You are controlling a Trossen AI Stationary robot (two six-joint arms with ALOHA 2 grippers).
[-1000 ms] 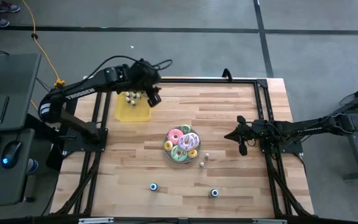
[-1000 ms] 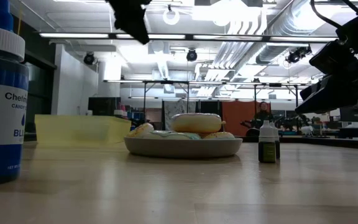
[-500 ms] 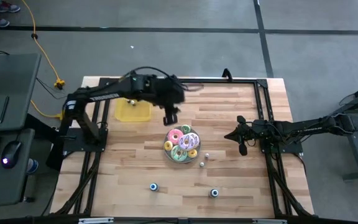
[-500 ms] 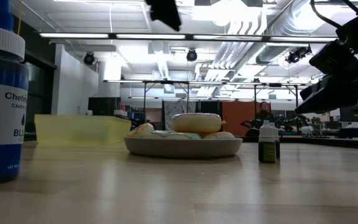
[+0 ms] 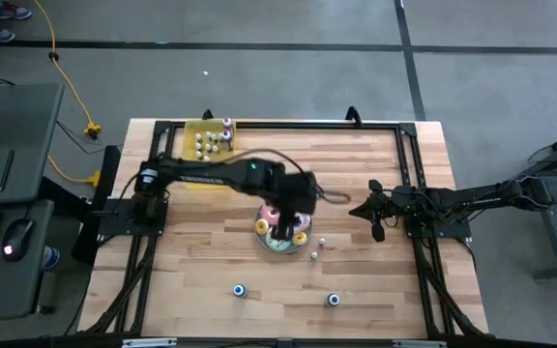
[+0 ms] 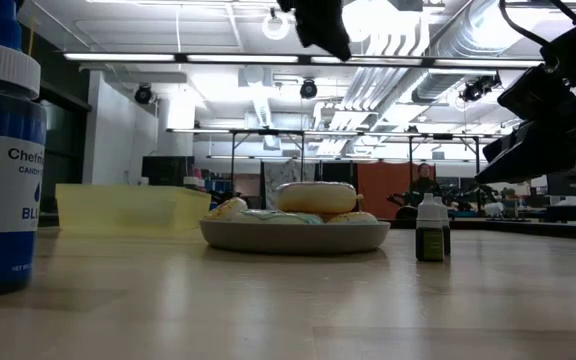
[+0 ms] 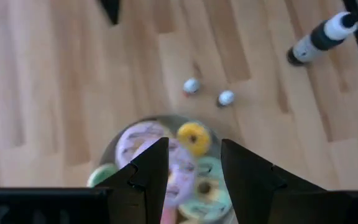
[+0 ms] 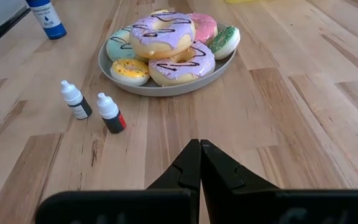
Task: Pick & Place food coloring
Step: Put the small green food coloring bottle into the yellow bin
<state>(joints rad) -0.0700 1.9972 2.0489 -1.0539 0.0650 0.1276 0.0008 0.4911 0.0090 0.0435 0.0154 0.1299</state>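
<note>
1. A wooden table point(image 5: 375, 280) edged by a dark frame is seen from above, with one arm mounted at each side.
2. The left arm point(image 5: 211, 174) is stretched from its base across the table towards the middle.
3. The left gripper point(image 7: 194, 149) is held above the plate of doughnuts point(image 8: 166, 90). Its two fingers are parted and nothing is seen between them. In the low view it is found at the top edge, well clear of the doughnuts.
4. The right gripper point(image 8: 199, 146) is parked low over the right part of the table, near the plate and pointed towards it. Its fingers are pressed together on nothing.
5. A yellow tray point(image 5: 190, 155) is placed at the far left corner of the table, well apart from the plate.
6. The plate is set near the middle of the table and is heaped with frosted doughnuts in purple, pink, green and yellow.
7. Two larger white-capped bottles point(image 5: 241, 289) point(image 5: 333, 300) are stood near the front edge, well apart from each other.
8. The food coloring point(image 5: 213, 142) is mostly gathered inside the yellow tray as a cluster of tiny pale bottles, some with pink caps.
9. Two more tiny bottles point(image 8: 75, 99) point(image 8: 110, 113) are left upright on the bare wood just beside the plate, on its right front side, close together but not touching. Both are white-capped; one is dark and the other carries red.
</note>
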